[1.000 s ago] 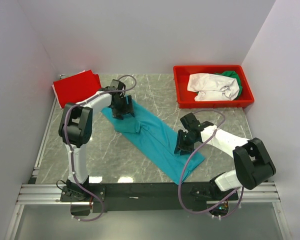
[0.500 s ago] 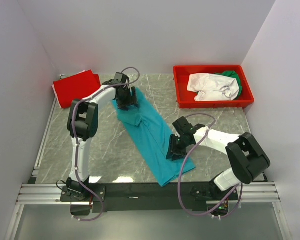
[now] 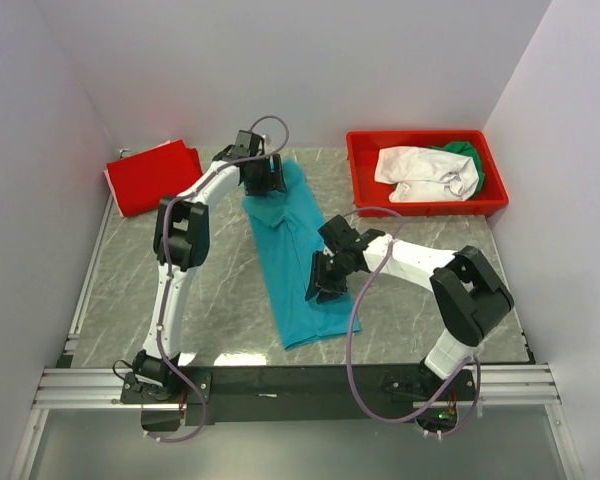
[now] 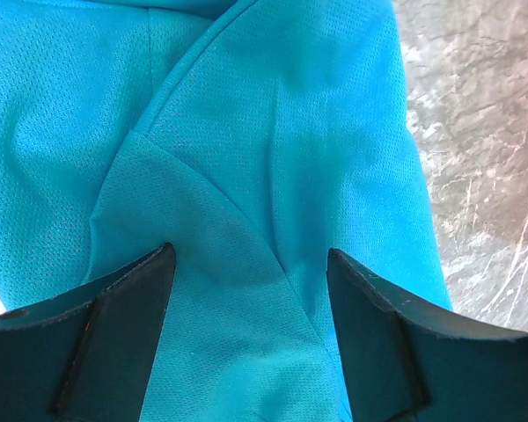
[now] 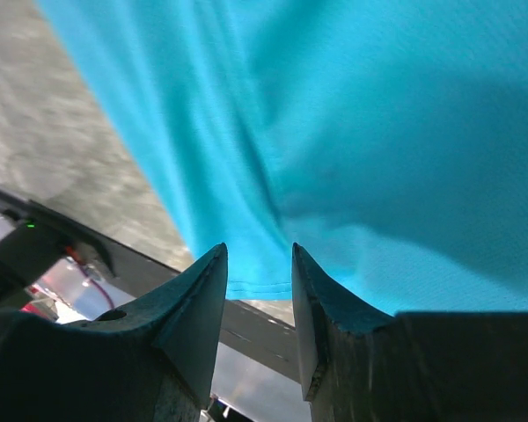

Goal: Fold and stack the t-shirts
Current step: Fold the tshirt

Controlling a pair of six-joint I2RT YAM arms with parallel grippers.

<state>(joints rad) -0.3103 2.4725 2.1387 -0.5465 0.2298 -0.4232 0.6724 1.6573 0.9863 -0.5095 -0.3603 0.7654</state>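
A teal t-shirt (image 3: 285,250) lies as a long strip on the marble table, running from the back centre toward the front edge. My left gripper (image 3: 263,182) is down on its far end, open, and the left wrist view shows its fingers (image 4: 123,308) wide apart with flat teal cloth (image 4: 273,132) between them. My right gripper (image 3: 318,288) is open on the shirt's near right side, its fingers (image 5: 194,299) a small gap apart over the teal cloth (image 5: 378,114) near the hem. A folded red t-shirt (image 3: 152,175) lies at the back left. A white t-shirt (image 3: 420,172) and a green one (image 3: 465,152) sit in the bin.
The rigid red plastic bin (image 3: 425,210) stands at the back right against the wall. White walls close in the table on three sides. The black rail (image 3: 300,380) with both arm bases runs along the near edge, just beyond the shirt's hem.
The teal shirt has swung from a diagonal to nearly straight front-to-back. My left gripper moved back and right with its far end; my right gripper moved left with the near end.
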